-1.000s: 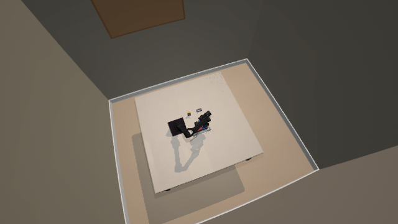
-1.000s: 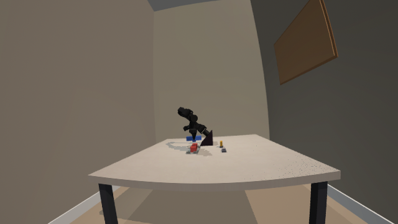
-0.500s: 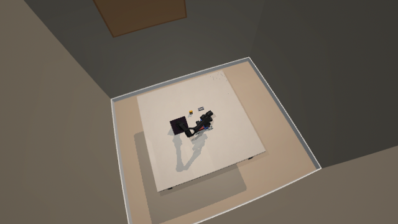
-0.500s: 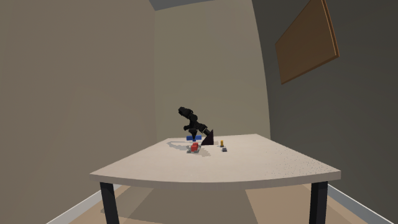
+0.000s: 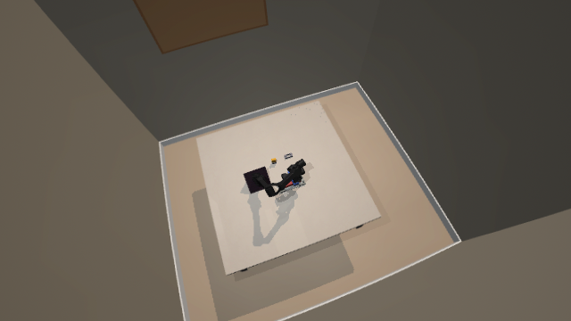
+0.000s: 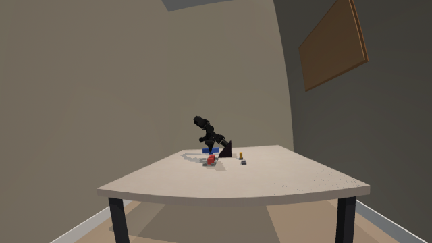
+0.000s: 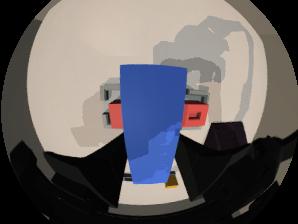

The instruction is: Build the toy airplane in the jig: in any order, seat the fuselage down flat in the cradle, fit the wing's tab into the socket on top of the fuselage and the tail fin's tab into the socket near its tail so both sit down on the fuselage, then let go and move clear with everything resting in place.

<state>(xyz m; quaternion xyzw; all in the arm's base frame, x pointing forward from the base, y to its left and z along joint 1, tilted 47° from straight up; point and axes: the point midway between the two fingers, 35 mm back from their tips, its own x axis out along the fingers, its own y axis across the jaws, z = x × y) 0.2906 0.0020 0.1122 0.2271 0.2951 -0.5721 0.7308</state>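
A red fuselage (image 5: pixel 289 184) (image 6: pixel 210 160) (image 7: pixel 197 115) lies in the grey cradle jig (image 7: pixel 198 93) with its tail-end socket facing up in the wrist view. My gripper (image 6: pixel 210 151) (image 7: pixel 149 133) is shut on the blue wing (image 6: pixel 205 150) (image 7: pixel 154 100), which is level and crosswise over the middle of the fuselage. The wing hides the top socket, its own tab and the contact below, so I cannot tell whether it is seated. The yellow tail fin (image 5: pixel 274 160) (image 6: pixel 241 154) (image 7: pixel 172 182) stands apart, upright on a dark base.
A small dark holder (image 5: pixel 288 156) (image 6: pixel 244 163) without a part in it is on the table (image 5: pixel 312 223) (image 6: pixel 287 182) near the tail fin. The arm's dark base (image 5: pixel 251 180) (image 6: pixel 227 152) (image 7: pixel 226 136) stands beside the jig.
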